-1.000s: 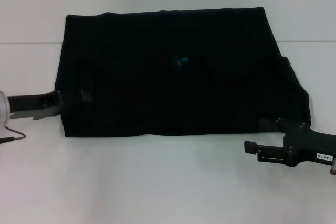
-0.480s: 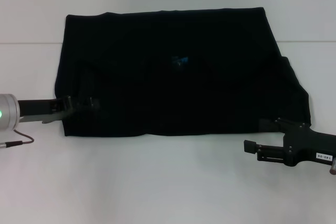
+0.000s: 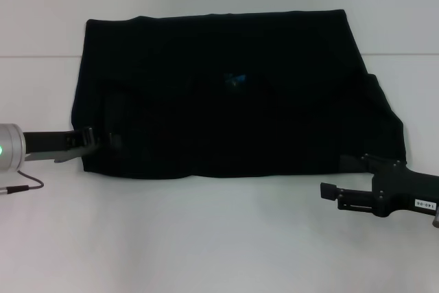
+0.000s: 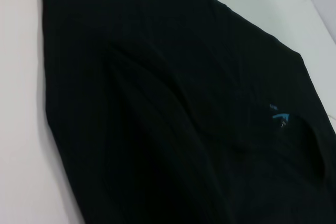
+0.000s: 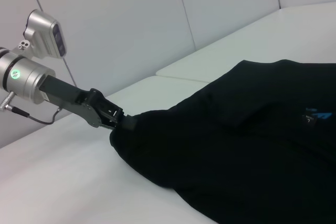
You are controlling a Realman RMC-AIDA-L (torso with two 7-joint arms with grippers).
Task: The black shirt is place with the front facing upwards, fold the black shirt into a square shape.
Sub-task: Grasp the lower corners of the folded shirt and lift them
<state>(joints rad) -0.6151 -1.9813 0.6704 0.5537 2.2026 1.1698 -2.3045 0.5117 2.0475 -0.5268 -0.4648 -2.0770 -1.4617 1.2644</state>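
Plainly, the black shirt (image 3: 226, 94) lay spread flat across the white table (image 3: 206, 238), partly folded into a wide dark block, its small blue neck label (image 3: 234, 79) near the middle. You had the left gripper (image 3: 103, 141) at the shirt's near left corner, its tips reaching onto the cloth edge; from the right wrist view it (image 5: 123, 121) met the bunched hem, but you could not tell whether its jaws were clenched on the fabric. Your right gripper (image 3: 330, 191) sat low on the table just off the shirt's near right corner, and its jaws were wide open. A thin cable (image 3: 20, 186) trailed beside the left arm.
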